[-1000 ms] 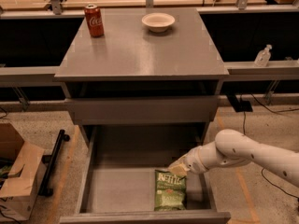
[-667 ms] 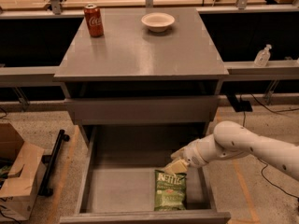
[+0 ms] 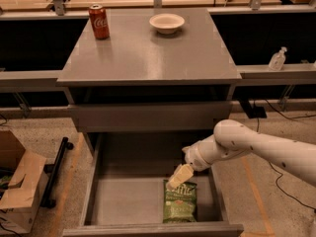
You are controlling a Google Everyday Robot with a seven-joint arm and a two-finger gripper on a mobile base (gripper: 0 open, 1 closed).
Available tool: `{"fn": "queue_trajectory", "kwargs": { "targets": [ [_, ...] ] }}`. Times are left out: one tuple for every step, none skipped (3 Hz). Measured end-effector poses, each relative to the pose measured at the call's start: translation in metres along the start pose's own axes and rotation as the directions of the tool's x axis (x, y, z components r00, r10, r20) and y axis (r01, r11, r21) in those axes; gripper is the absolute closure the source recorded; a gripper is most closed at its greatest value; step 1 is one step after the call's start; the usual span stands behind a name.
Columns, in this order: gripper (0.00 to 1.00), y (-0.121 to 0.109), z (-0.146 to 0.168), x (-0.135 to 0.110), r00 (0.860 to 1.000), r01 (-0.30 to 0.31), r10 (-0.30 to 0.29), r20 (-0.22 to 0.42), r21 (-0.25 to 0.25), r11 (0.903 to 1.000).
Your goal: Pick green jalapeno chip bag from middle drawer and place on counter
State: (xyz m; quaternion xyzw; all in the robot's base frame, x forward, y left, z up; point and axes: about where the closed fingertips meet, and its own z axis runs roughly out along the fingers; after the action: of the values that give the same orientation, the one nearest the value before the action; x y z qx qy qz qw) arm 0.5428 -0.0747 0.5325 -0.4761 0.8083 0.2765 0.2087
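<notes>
Middle drawer [image 3: 123, 204] stands open, nearest. Green jalapeno chip bag [image 3: 179, 209] lies flat on drawer floor, right of centre, near front wall, logo end toward back. Gripper [image 3: 178, 177] just over bag's back edge, tilted down-left; contact unclear, fully open. Arm [image 3: 256, 147] enters from right. Behind: plain drawer front [image 3: 148, 116]. Farthest: counter [image 3: 148, 53] with soda can [image 3: 99, 21] back left, bowl [image 3: 167, 22] back centre.

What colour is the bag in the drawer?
Bag green, camera view; end effector at its far end.
</notes>
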Motion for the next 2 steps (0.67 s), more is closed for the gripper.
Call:
{"fn": "queue_trajectory", "kwargs": {
  "targets": [
    [0.00, -0.008, 0.032, 0.013, 0.998, -0.020, 0.019, -0.059, -0.010, 0.9998],
    [0.00, -0.019, 0.065, 0.041, 0.988, -0.046, 0.048, -0.147, 0.022, 0.9987]
  ]
}}
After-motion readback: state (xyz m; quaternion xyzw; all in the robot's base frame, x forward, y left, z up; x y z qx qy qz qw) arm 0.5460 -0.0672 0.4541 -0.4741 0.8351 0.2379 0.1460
